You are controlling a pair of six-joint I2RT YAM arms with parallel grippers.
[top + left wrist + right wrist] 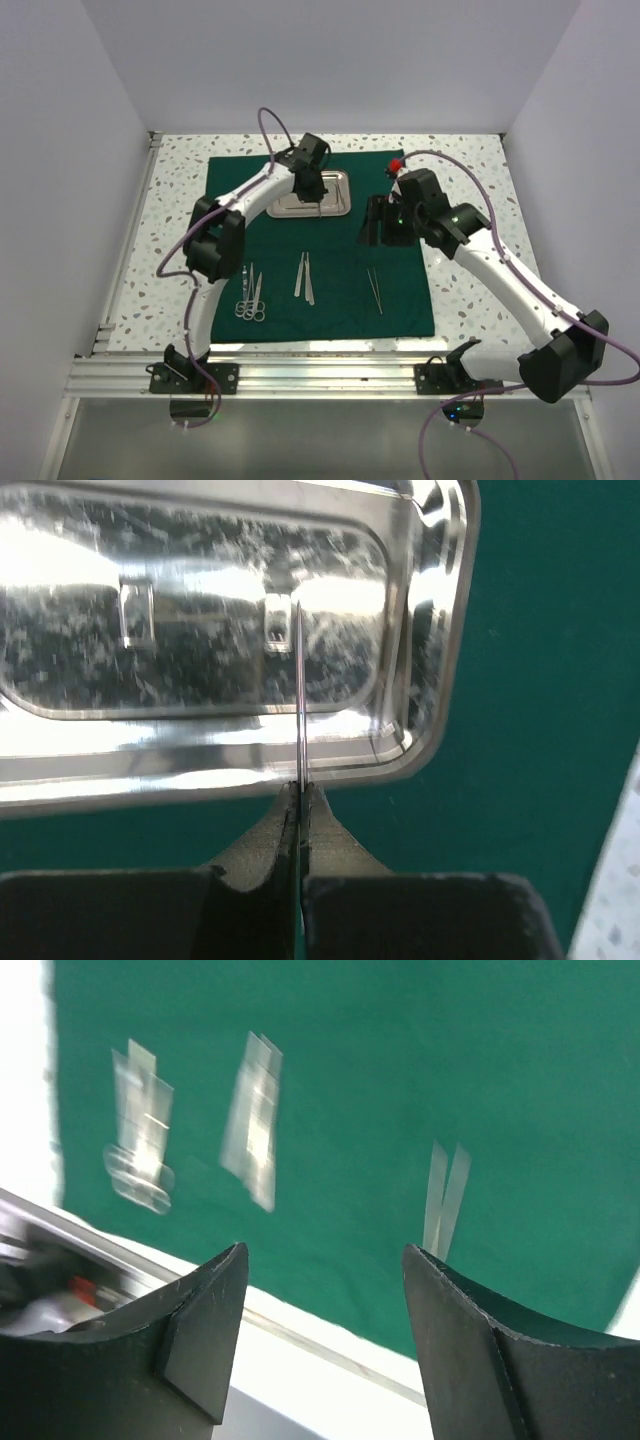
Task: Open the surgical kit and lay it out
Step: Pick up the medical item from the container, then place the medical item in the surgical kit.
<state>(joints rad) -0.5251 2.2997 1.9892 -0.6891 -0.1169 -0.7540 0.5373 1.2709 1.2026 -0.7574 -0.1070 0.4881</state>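
Left fingers [255,845] are closed on a slim silver tool [299,695], its long axis pointing straight ahead over the tray [445,630]. Bare cloth [540,730] lies rightward. Right fingers [205,1330] stand open, farther off.

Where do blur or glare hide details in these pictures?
Top external view: evenly lit, sharp. Left wrist view: the steel tray throws glare; the thin tool in the left gripper is crisp. Right wrist view: motion blur smears the instruments on the green cloth; the right gripper is sharp.
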